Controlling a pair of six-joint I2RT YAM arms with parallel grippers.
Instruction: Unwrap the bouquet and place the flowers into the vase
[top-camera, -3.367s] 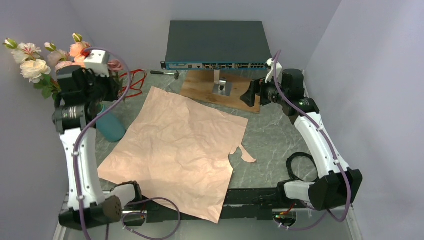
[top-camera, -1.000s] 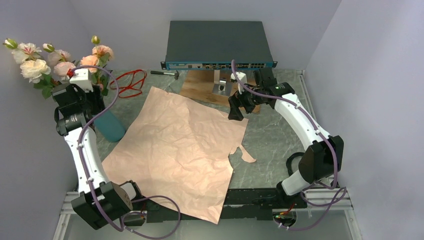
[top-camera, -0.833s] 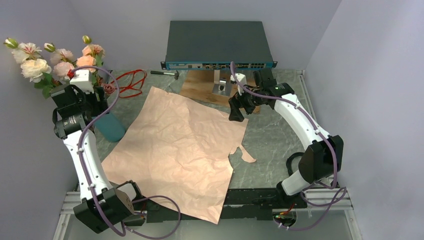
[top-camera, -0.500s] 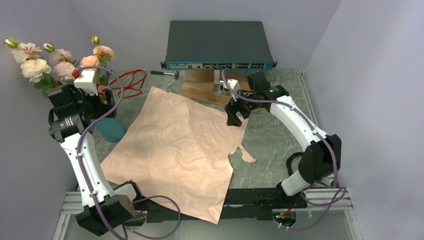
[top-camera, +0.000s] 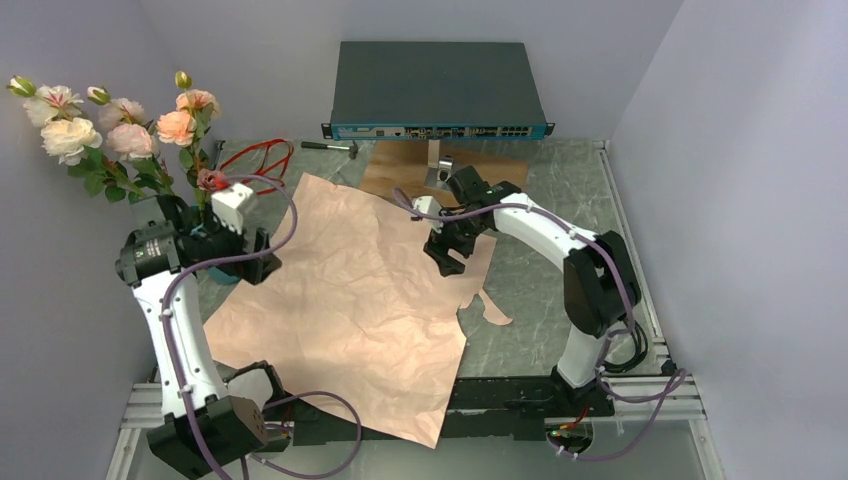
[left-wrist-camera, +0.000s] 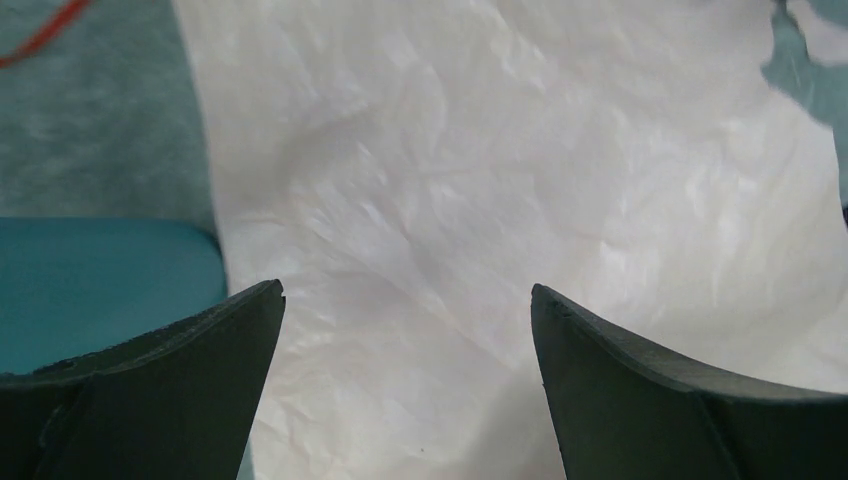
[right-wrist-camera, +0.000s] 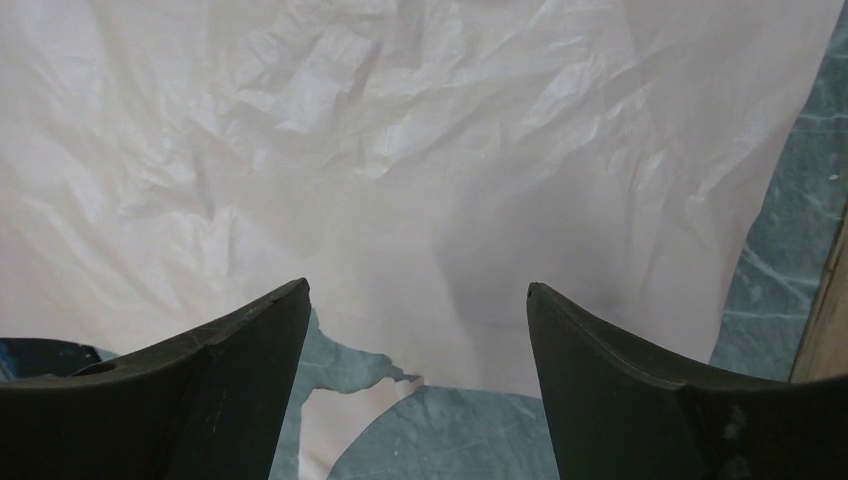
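Note:
The flowers (top-camera: 120, 120), pink, peach and cream on green stems, stand upright at the back left. My left arm hides the vase in the top view; in the left wrist view the vase (left-wrist-camera: 100, 280) shows as a teal surface at the left. The unwrapped pink paper (top-camera: 350, 290) lies flat on the table. My left gripper (top-camera: 262, 260) (left-wrist-camera: 405, 290) hangs open over the paper's left edge, beside the vase, holding nothing. My right gripper (top-camera: 445, 258) (right-wrist-camera: 418, 285) is open and empty above the paper's (right-wrist-camera: 400, 150) right edge, near a torn notch.
A red ribbon (top-camera: 262, 165) lies loose at the back left. A network switch (top-camera: 435, 90) stands at the back, with a wooden board (top-camera: 405, 178) and metal bracket (top-camera: 440, 172) before it. A torn flap of paper (top-camera: 492, 308) juts out right.
My left gripper opened, let go of the flowers and swung down and right to the paper's left edge. My right arm moved left and nearer, over the paper's right edge.

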